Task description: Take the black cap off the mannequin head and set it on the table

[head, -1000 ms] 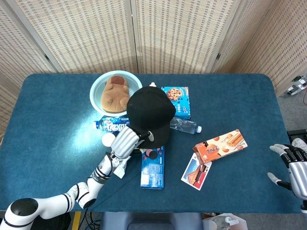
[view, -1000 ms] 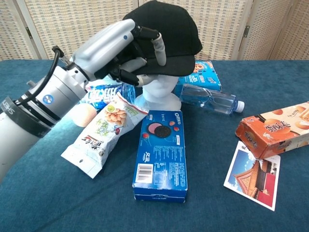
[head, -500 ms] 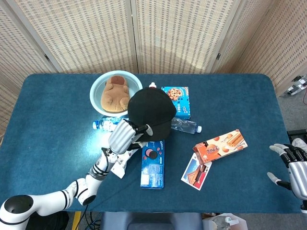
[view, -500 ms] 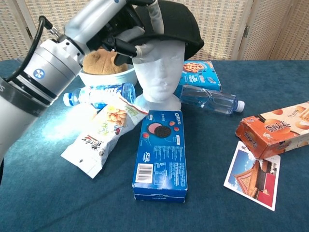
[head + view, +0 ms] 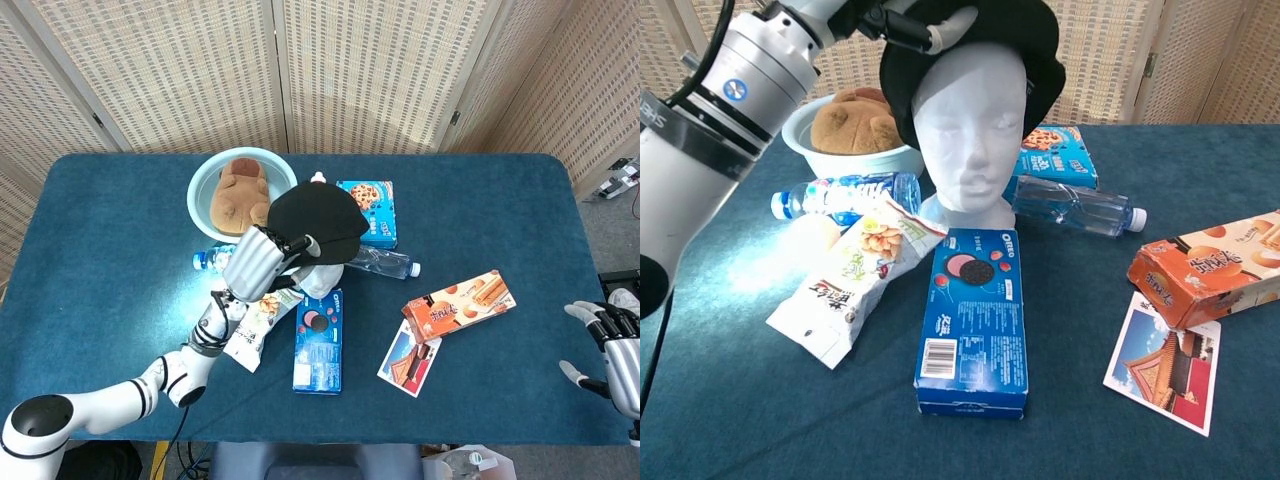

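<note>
Now black cap (image 5: 970,40) tilted back, left hand (image 5: 262,262) gripping brim

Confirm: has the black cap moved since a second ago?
Yes. The left hand has tipped the black cap up and back on the mannequin head, whose face now shows fully.

Blue-covered bench (image 5: 110,230). Laid on it: pale bowl (image 5: 204,184) at the rear, mannequin head (image 5: 973,120), two water bottles (image 5: 845,193) (image 5: 1075,208), snack bag (image 5: 850,281), Oreo box (image 5: 974,318), cookie box (image 5: 367,208), orange box (image 5: 458,304), postcard (image 5: 408,358).
</note>
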`<state>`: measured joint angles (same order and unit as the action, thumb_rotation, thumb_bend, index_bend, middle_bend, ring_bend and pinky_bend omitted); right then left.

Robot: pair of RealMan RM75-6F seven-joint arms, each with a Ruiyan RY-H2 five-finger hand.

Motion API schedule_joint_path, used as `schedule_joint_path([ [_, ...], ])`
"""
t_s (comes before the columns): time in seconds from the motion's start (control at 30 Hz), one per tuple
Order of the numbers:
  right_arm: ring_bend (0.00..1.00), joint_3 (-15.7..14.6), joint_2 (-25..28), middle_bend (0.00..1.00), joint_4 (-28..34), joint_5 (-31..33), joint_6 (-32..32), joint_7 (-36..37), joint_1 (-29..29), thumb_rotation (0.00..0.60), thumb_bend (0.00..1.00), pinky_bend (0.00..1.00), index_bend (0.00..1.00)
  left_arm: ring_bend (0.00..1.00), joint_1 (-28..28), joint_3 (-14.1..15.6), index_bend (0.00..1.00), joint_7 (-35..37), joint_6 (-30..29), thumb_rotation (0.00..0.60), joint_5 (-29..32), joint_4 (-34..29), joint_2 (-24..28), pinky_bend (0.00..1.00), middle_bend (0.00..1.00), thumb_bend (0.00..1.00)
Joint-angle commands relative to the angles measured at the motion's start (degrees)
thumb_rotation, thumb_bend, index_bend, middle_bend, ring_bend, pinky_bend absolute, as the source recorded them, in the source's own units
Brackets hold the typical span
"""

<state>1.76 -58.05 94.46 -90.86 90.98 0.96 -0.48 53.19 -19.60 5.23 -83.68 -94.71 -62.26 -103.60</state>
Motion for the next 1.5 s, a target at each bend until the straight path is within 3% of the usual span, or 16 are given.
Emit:
schedule_joint_path([
  [0.03,0.19,-0.01,-0.05,0.26,-0.10,0.03,0.03,0.09,-0.05,0.600,0.08,0.23,0.28,1.00,0.74,-0.91,0.61,-0.36,-0.61,0.600,0.56,1.38,-0.08,1.00,1.00,0.40],
  [0.43,0.19,0.05,-0.19,0.26,-0.54,-0.03,0.11,0.55,-0.11,0.600,0.08,0.23,0.28,1.00,2.35,-5.05,0.61,-1.39,-1.23,0.600,5.67,5.09,1.29,1.00,1.00,0.40],
  [0.93,0.19,0.09,-0.30,0.26,-0.54,-0.36,0.11,0.69,0.00,0.600,0.08,0.23,0.28,1.00,-2.15,-5.79,0.60,-0.22,-6.23,0.600,8.17,3.06,9.27,1.00,1.00,0.40],
  [1.2,0.19,0.12,-0.42,0.26,-0.39,-0.61,-0.55,0.47,0.51,0.600,0.08,0.23,0.28,1.00,-7.21,-4.21,0.61,1.53,-9.64,0.600,8.14,0.98,15.10,1.00,1.00,0.40],
  [1.5,0.19,0.11,-0.27,0.26,0.15,-1.14,-1.09,-0.11,1.09,0.600,0.08,0.23,0.28,1.00,-13.41,0.68,0.61,2.18,-12.52,0.600,6.09,0.39,19.83,1.00,1.00,0.40],
])
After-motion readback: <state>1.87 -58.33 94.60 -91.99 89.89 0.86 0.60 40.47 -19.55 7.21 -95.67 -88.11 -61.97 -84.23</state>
